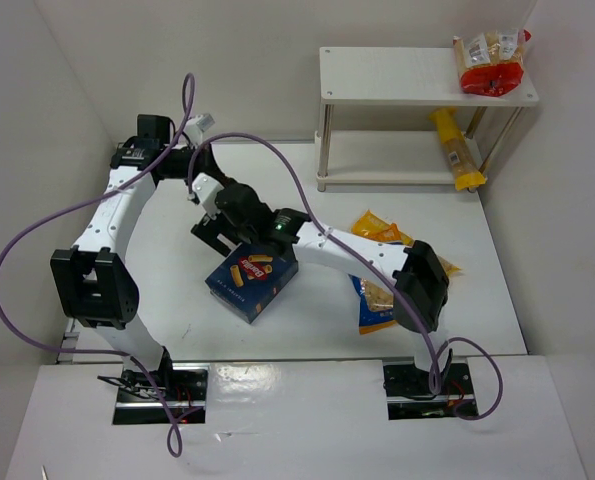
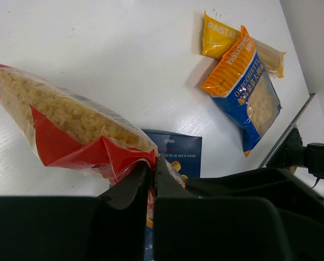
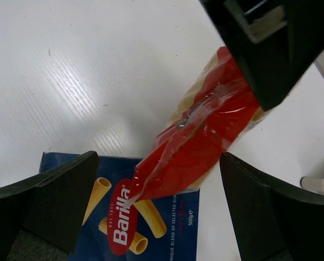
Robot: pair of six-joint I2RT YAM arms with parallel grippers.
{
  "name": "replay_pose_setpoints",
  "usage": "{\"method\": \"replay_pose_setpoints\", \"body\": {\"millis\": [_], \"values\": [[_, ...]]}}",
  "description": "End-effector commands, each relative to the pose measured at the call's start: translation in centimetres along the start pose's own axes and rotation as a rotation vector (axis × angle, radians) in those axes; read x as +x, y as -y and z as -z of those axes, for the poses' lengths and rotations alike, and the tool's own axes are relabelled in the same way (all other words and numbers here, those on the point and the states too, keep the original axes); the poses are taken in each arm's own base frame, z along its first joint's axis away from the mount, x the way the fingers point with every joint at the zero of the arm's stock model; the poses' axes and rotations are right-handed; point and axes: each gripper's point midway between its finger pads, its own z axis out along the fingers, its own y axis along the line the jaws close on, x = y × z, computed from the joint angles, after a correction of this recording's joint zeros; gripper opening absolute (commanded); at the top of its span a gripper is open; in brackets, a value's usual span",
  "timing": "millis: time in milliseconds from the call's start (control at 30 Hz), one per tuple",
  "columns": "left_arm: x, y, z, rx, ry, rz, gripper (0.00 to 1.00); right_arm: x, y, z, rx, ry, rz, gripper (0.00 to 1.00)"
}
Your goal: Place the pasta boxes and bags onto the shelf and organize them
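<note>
White tabletop (image 1: 167,270), white walls. Red-and-clear film bag of elbow macaroni (image 2: 69,128) hangs over table, above corner of blue Barilla cardboard box (image 3: 167,234). Left gripper (image 2: 152,166) pressed together on bag's crimped red end. Right gripper (image 3: 157,163) spread, bag between its fingers in wrist view; no contact that I can see. I judge bag soft, saggy, film slippery: seam pinch may creep, so support body. White two-tier shelf (image 1: 397,90) well apart.
</note>
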Motion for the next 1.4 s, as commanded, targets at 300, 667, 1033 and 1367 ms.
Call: {"method": "replay_pose_setpoints", "body": {"millis": [300, 667, 1033, 1367], "values": [[-4.8, 8.1, 5.0, 0.175, 0.173, -0.162, 0.0, 2.6, 2.4, -1.7, 0.177, -0.042, -0.061, 1.0], [-4.0, 9.0, 5.4, 0.215, 0.164, -0.163, 0.0, 4.4, 8.1, -1.9, 0.321, -0.022, -0.112, 1.0], [-2.7, 9.1, 4.3, 0.244, 0.123, -0.154, 0.0, 2.7, 8.6, -1.3, 0.273, 0.015, -0.157, 0.83], [-1.5, 7.2, 2.4, 0.169, 0.074, -0.19, 0.43, 0.5, 9.3, 1.7, 0.237, 0.064, -0.141, 0.0]]}}
